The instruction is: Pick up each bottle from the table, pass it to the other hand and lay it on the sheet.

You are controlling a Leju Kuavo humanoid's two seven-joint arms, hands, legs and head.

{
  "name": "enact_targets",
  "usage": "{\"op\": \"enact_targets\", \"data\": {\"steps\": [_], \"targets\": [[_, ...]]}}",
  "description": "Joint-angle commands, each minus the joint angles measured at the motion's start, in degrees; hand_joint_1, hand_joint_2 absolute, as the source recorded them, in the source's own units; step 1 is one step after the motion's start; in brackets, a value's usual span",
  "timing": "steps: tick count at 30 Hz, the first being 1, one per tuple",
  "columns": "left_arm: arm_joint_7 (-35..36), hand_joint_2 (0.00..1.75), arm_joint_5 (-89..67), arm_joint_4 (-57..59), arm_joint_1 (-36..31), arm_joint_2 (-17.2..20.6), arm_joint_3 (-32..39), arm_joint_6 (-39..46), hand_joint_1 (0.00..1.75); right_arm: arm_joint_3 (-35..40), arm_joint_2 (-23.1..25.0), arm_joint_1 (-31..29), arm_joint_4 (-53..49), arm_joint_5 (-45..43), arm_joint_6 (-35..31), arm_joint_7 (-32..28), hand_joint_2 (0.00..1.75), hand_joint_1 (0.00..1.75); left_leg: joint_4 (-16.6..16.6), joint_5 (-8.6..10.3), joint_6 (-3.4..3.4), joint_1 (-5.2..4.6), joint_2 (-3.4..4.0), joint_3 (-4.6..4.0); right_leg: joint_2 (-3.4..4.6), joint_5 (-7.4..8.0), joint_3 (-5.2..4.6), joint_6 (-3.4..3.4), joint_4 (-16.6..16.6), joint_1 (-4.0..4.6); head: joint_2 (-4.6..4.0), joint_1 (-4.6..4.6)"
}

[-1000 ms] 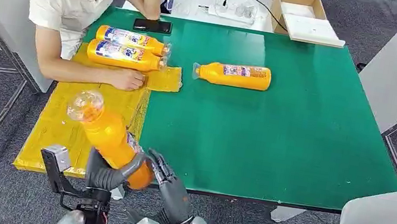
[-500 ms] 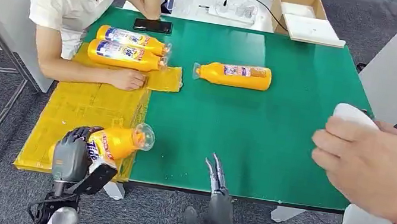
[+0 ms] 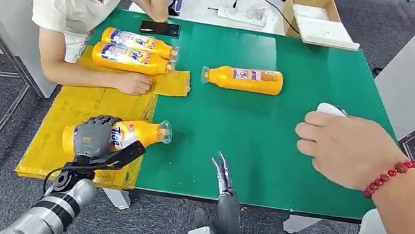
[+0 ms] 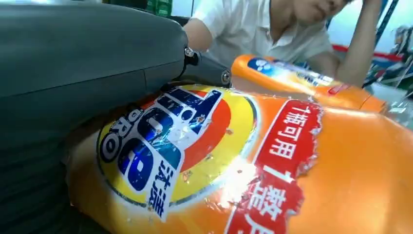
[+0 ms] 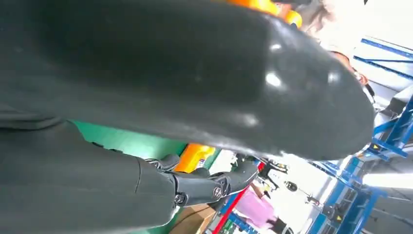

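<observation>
My left hand grips an orange bottle lying on its side on the yellow sheet, clear cap pointing right at the sheet's edge. In the left wrist view the bottle's label is close up under my hand. Two more orange bottles lie side by side at the sheet's far end. A fourth orange bottle lies on the green table near its middle. My right hand stands at the table's front edge, fingers straight, holding nothing; its thumb shows in the right wrist view.
A seated person rests a forearm on the sheet's far part. Another person's hand with a red bead bracelet reaches over the table's right side, holding a white object. A black phone lies at the far edge.
My left hand has lowered the bottle flat onto the sheet. The right hand has edged up toward the table. The other person's hand has moved left and farther in.
</observation>
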Motion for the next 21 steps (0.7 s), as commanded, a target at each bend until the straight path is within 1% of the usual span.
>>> {"op": "enact_targets", "data": {"steps": [1,2,11,12,14,17,19,20,21], "targets": [[1.53,1.75,-0.41,15.64,-4.89,1.35,0.32,-3.42,0.07,-1.13,0.75,-2.53,6.83,-1.12,-0.03,-0.53,0.0,0.0,-0.12,0.02,-0.09,0.02,0.18,0.23,0.1,0.04,0.16,-0.1,-0.05,0.03,0.02,0.0],[1.45,1.75,-0.1,15.56,-4.77,1.25,0.4,-4.95,0.0,-1.33,0.73,-2.54,7.05,-1.27,-0.04,-0.56,0.0,0.0,-0.12,0.02,-0.12,0.02,0.23,0.24,0.12,0.05,0.16,-0.13,-0.03,0.03,0.02,-0.02],[1.2,1.75,0.17,15.42,-4.69,1.23,0.52,-5.65,0.0,-1.44,0.75,-2.53,7.12,-1.31,-0.1,-0.59,0.0,0.0,-0.09,0.06,-0.18,0.02,0.2,0.32,0.07,0.05,0.2,-0.12,0.06,0.03,0.0,0.0],[0.62,1.75,0.99,15.05,-4.53,1.12,0.87,-7.31,0.0,-1.56,0.75,-2.54,7.18,-1.33,-0.05,-0.59,0.0,0.0,-0.13,0.08,-0.2,0.02,0.22,0.32,0.07,0.07,0.2,-0.15,0.03,0.03,0.0,0.0],[-2.36,1.75,4.33,12.69,-3.49,0.76,1.62,-12.99,0.0,-2.23,0.82,-2.42,7.39,-1.43,-0.03,-0.67,0.0,0.0,-0.11,0.08,-0.19,0.02,0.24,0.35,0.1,0.07,0.22,-0.14,0.05,0.02,0.0,0.0],[-3.68,1.75,6.07,7.45,-1.56,1.33,-1.11,-19.15,0.0,-3.28,0.84,-2.24,7.72,-1.43,-0.29,-0.92,0.0,0.0,-0.13,0.08,-0.19,0.0,0.2,0.42,0.06,0.06,0.31,-0.13,0.03,0.0,0.02,0.0],[-4.5,1.75,8.19,1.99,0.7,1.83,-2.84,-20.18,0.0,-4.14,0.95,-1.9,7.78,-1.32,-0.54,-1.11,0.0,0.0,-0.13,0.08,-0.18,-0.02,0.1,0.5,0.0,0.04,0.4,-0.13,0.05,-0.01,0.02,-0.02],[-5.24,1.75,9.29,-2.44,2.64,2.1,-3.81,-19.95,0.0,-4.57,0.96,-1.52,7.61,-1.32,-0.74,-1.15,0.0,0.0,-0.17,0.1,-0.21,0.0,0.12,0.5,0.01,0.07,0.41,-0.16,0.0,0.01,0.02,-0.02],[-6.18,1.75,11.15,-7.08,4.77,2.28,-4.45,-19.67,0.0,-4.91,0.94,-1.14,7.39,-1.27,-1.0,-1.23,0.0,0.0,-0.14,0.1,-0.19,-0.04,-0.03,0.56,-0.04,0.01,0.5,-0.14,0.05,-0.03,0.0,0.0]]}}
